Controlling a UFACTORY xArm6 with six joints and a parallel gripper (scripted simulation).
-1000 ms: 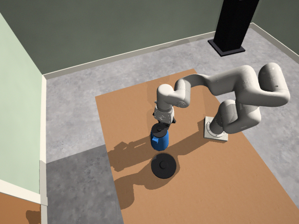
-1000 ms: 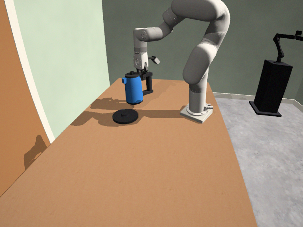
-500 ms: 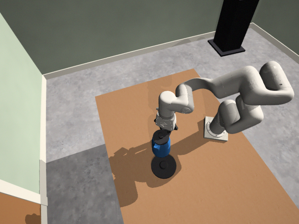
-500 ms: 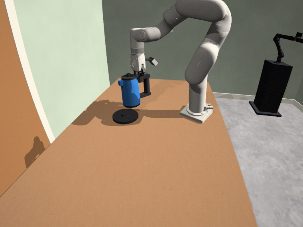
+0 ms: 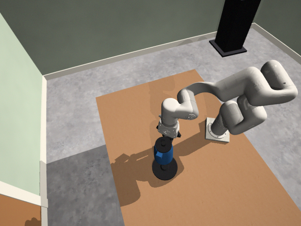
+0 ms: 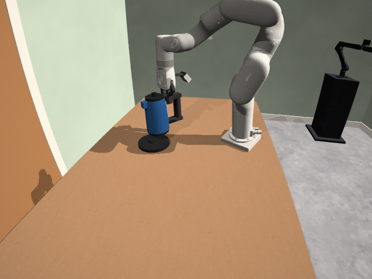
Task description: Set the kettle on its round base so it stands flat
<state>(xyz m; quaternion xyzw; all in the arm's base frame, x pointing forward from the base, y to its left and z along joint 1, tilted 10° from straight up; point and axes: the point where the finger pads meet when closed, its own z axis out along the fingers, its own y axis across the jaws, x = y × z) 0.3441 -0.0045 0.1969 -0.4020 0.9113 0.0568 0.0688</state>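
The blue kettle (image 5: 163,155) (image 6: 156,117) with a black lid hangs upright in the air, a little above the black round base (image 5: 169,173) (image 6: 145,144). The base lies flat on the table with its stud (image 6: 151,140) up; the stud shows in the gap below the kettle. My gripper (image 5: 170,135) (image 6: 170,96) is shut on the top of the kettle's black handle (image 6: 176,108), which points towards the arm's mount. The kettle's spout points away from the arm.
The arm's mount plate (image 5: 217,133) (image 6: 241,140) stands on the brown table (image 5: 213,186) (image 6: 186,198) to the right of the base. A black pedestal (image 5: 235,22) (image 6: 333,108) stands on the floor far off. The table's left edge runs close to the base.
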